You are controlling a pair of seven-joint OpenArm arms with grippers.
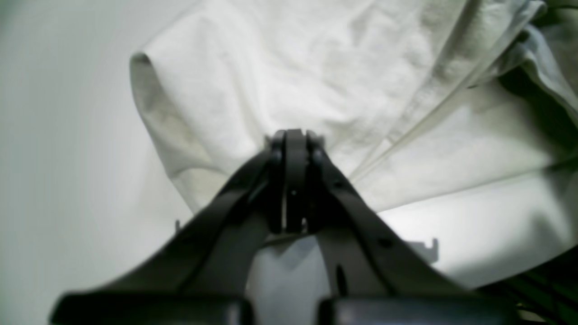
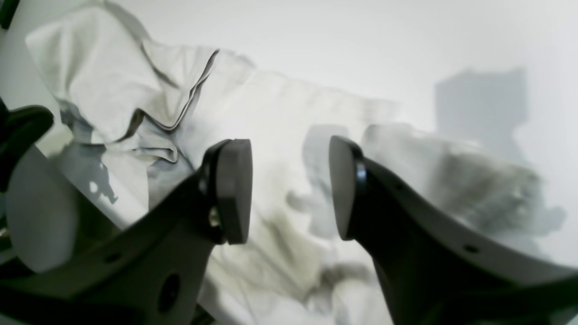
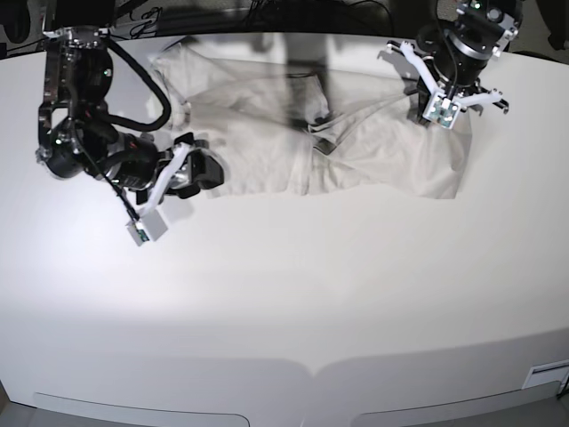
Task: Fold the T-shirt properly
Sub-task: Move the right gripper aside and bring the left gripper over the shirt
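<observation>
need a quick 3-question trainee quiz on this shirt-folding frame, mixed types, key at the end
1. True or false: the left tool has its jaws closed on the T-shirt.
2. Multiple choice: the right tool is (A) clamped on a sleeve, (B) open with nothing between its pads, (C) out of every view.
3. Short answer: in the base view, where on the table does the shirt lie, near edge or far edge?

Key:
1. True. In the left wrist view the jaws meet on a pinch of cloth.
2. B. In the right wrist view the pads stand apart, with the shirt behind them.
3. The far edge, spread and creased between the two arms.
</observation>
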